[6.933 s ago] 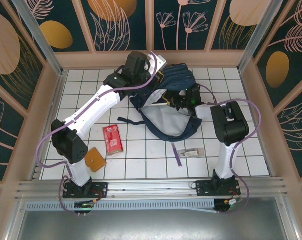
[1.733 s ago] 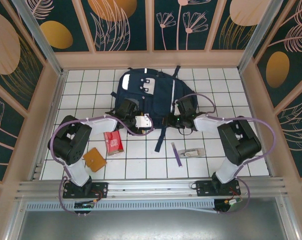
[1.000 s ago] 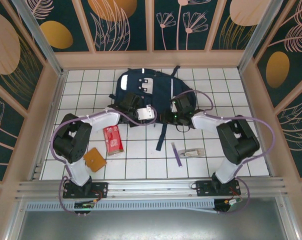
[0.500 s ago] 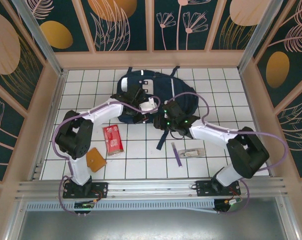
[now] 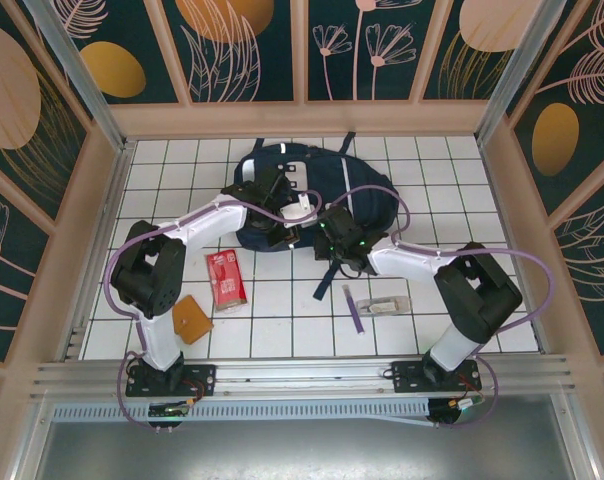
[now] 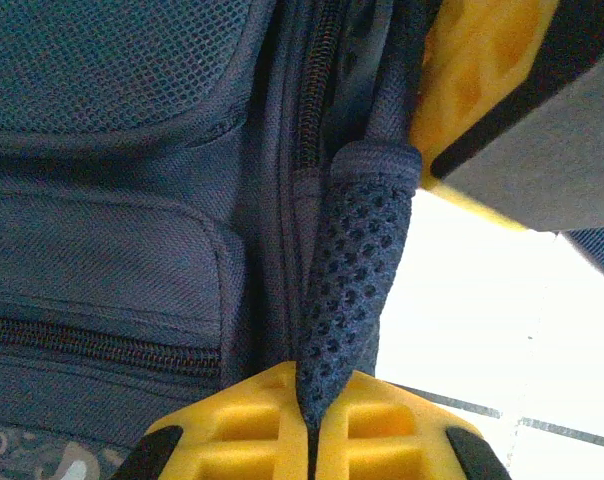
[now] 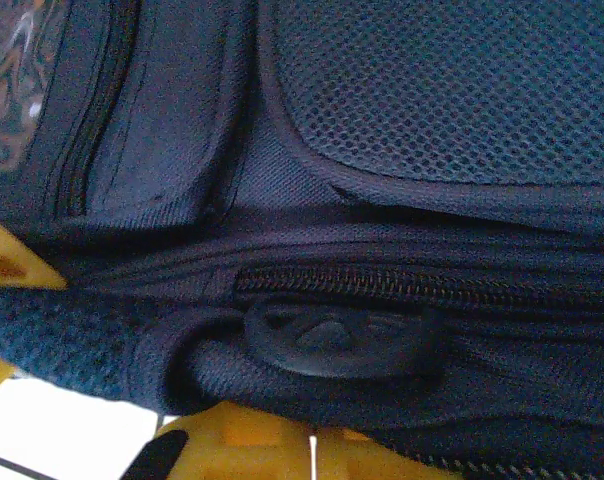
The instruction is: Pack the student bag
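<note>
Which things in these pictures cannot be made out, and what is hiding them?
Top external: both arms cover the student bag's near edge.
Right wrist: the shut right tool is cut off at the bottom; whether it pinches the zipper pull is unclear.
Left wrist: the mesh strap in the left tool leaves the top edge.
Top external: the pale object beside the purple pen is too small to identify.

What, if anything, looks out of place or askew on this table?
The backpack looks bunched up at the far side, with one dark strap trailing loosely toward the near edge. A red packet and purple pen lie outside it.
</note>
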Tool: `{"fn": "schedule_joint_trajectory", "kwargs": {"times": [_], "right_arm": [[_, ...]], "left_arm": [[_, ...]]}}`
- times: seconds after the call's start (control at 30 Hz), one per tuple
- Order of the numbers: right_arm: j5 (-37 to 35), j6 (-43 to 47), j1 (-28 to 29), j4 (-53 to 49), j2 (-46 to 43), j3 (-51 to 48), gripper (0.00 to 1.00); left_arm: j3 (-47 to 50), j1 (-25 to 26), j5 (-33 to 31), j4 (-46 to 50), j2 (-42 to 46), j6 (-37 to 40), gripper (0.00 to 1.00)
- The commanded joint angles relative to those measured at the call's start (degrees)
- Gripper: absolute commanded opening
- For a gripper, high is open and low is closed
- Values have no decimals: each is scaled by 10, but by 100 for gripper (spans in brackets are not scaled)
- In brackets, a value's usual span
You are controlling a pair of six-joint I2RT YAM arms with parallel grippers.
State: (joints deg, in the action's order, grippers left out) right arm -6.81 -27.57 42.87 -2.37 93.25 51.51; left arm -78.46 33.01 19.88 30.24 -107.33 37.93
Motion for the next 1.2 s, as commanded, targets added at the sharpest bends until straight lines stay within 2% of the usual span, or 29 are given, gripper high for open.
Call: {"fn": "schedule_joint_trajectory", "kwargs": {"times": [0.0,0.2,0.3,0.4,0.57,0.63,0.7,0.73,0.77,0.8,0.83,0.87,0.9,0.93,1.0,1.17], "right_arm": [[-36,0,-6,0,-12,13,0],[6,16,-54,-89,-53,-8,0],[28,28,-105,-119,-91,-37,0],[31,49,-158,-132,-121,-68,0],[55,87,-232,-135,-139,-87,0],[115,116,-232,-131,-135,-79,0],[173,136,-220,-130,-122,-66,0],[199,147,-207,-130,-115,-58,0],[216,156,-191,-130,-108,-50,0],[237,166,-163,-128,-99,-39,0],[250,170,-135,-122,-89,-28,0],[266,163,-119,-112,-78,-15,0],[294,139,-91,-88,-62,1,0],[318,111,-76,-53,-47,11,0],[343,74,-54,11,-16,33,0],[330,54,-20,71,87,114,0]], "left_arm": [[2,2,0,21,21,23,0],[25,-13,-50,-6,33,55,0],[42,-36,-61,-26,46,81,0],[71,-53,-66,-53,65,138,0],[139,-78,-67,-160,88,215,0],[141,-94,-82,-216,85,204,0],[110,-113,-94,-242,59,165,0],[87,-124,-99,-248,45,133,9],[66,-135,-119,-262,31,82,22],[40,-145,-182,-288,16,-14,48],[-2,-156,-243,-285,-9,-116,60],[-57,-166,-253,-236,-33,-171,69],[-121,-177,-226,-158,-60,-208,74],[-162,-181,-203,-106,-81,-245,76],[-177,-182,-181,-76,-85,-311,76],[-63,-182,-163,-92,-2,-497,78]]}}
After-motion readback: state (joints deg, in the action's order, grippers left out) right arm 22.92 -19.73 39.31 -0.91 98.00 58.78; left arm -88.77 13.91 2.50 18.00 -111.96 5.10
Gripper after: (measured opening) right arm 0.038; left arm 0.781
